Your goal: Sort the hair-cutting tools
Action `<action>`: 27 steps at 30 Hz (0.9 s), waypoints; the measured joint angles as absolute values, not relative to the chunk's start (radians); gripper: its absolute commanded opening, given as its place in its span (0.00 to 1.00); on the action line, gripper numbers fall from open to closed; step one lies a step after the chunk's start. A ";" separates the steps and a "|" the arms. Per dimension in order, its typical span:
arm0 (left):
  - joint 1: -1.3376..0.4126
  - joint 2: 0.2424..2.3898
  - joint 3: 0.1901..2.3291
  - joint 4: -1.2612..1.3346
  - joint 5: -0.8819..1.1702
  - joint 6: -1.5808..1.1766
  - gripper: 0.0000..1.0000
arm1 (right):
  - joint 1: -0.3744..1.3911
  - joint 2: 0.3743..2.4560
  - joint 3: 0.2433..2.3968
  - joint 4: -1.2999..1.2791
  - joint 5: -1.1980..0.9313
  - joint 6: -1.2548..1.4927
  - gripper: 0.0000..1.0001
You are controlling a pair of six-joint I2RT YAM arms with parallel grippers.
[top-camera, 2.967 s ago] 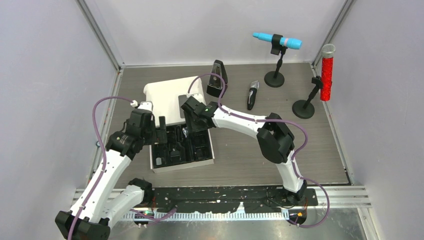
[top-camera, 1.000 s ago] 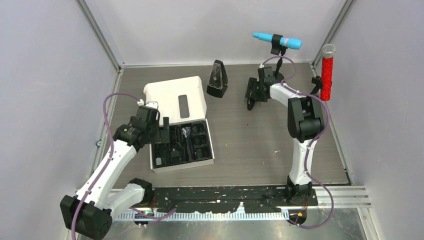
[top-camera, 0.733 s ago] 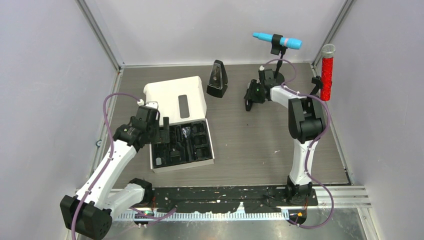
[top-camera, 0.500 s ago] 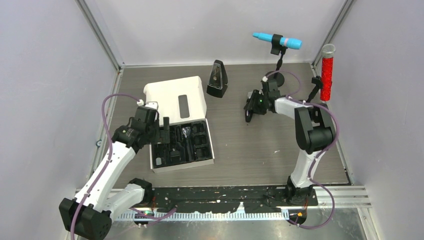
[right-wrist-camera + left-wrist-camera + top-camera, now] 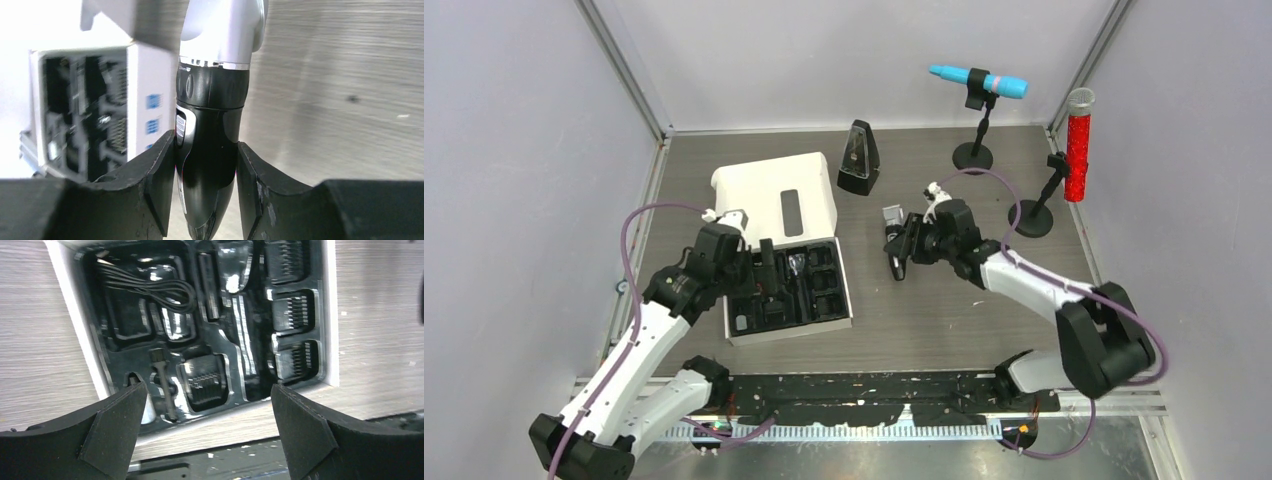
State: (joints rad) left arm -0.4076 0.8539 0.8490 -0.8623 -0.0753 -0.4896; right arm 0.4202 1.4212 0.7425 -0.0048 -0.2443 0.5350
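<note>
Your right jaws grip the clipper [image 5: 212, 100] by its black body, apparently off the desk [image 5: 944, 310] near the case [image 5: 789, 334], not yet slotted, while guards [image 5: 292, 322] and cable [image 5: 150, 287] already sit inside and your left jaws hang wide open above it.

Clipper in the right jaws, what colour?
The clipper has a black body and a silver head; the right wrist view shows it best.

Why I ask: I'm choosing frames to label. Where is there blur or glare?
Right wrist: clipper sharp, case at left smeared, upper left blown out. Left wrist: bright glints on the case's glossy black insert. Top external: crisp, evenly lit.
</note>
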 measured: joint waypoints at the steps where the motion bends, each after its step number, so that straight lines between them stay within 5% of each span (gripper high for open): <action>1: -0.423 0.846 0.846 -0.857 -0.066 -0.513 1.00 | 0.452 1.381 0.722 0.014 -0.238 0.544 0.19; 13: -0.618 0.834 0.842 -0.640 -0.025 -0.794 1.00 | 0.820 1.182 0.566 0.247 -0.128 0.616 0.19; 27: -0.735 0.997 0.897 -0.544 -0.166 -0.909 0.88 | 1.002 1.199 0.577 0.289 0.041 0.550 0.19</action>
